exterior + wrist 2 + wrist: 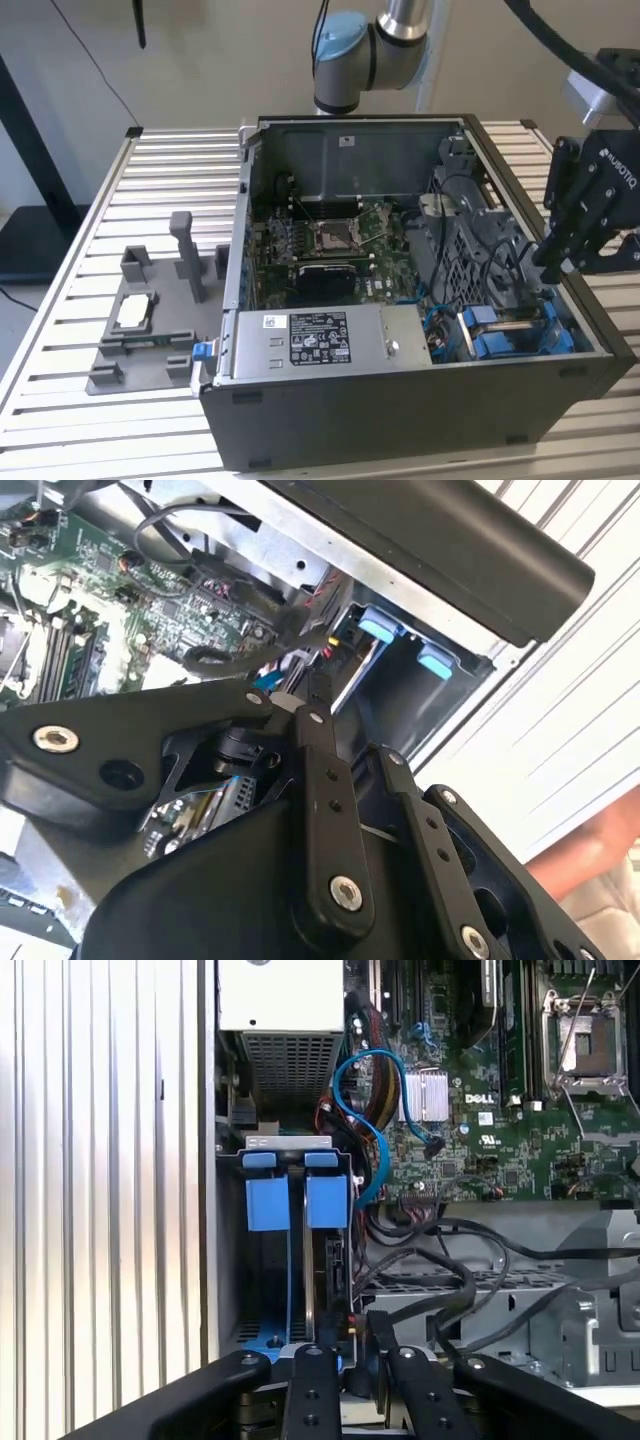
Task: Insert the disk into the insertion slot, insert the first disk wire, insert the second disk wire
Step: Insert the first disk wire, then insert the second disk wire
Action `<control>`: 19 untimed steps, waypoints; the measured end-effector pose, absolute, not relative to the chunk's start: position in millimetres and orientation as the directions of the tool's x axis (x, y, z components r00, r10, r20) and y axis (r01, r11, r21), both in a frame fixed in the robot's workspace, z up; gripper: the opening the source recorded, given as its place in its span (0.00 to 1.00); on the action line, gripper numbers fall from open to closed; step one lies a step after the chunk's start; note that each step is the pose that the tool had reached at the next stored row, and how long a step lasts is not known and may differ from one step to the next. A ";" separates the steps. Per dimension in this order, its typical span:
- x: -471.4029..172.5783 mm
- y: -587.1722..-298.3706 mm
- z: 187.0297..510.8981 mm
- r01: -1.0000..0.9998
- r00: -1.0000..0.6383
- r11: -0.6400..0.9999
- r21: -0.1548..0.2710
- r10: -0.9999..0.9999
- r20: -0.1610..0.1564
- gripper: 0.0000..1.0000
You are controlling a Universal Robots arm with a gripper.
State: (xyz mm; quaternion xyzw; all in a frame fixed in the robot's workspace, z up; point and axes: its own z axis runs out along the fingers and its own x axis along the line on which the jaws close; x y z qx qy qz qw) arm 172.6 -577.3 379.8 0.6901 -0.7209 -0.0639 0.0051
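The disk's blue frame (326,1200) stands edge-on in the insertion slot (262,1290), beside a second blue tab. In the exterior view the slot (520,345) lies in the open computer case's near corner, on the exterior view's right, with blue frames in it. My black gripper (552,272) hangs over the case's wall on that side, just above the slot's far end. In the first wrist view the gripper (348,1360) is partly open, with no wire between its fingers. In the second wrist view its fingertips (312,695) stand apart and hold nothing.
The green motherboard (330,235) fills the case floor. A silver labelled power-supply box (320,340) sits at the case front. Loose black and blue cables (345,1080) lie beside the slot. A grey fixture with a small silver chip (135,312) stands on the slatted table (80,300). A hand (590,850) is nearby.
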 end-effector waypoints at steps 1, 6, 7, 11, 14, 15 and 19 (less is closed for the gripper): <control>172.6 -577.0 383.4 -0.994 -0.047 0.039 0.099 -0.996 -0.081 0.27; 172.5 -573.4 391.2 -0.994 -0.049 0.041 0.097 -0.996 -0.080 0.27; 172.4 -573.5 391.2 -0.994 -0.049 0.041 0.097 -0.996 -0.080 0.27; 172.4 -572.5 391.2 -0.996 -0.047 0.041 0.078 -0.996 -0.081 0.27; 172.2 -571.2 391.2 -0.998 -0.045 0.041 0.043 -0.996 -0.083 0.27; 172.3 -569.9 391.2 -0.998 -0.044 0.041 0.040 -0.996 -0.083 0.27; 172.9 -565.2 391.0 -0.998 -0.044 0.041 0.037 -0.995 -0.087 0.27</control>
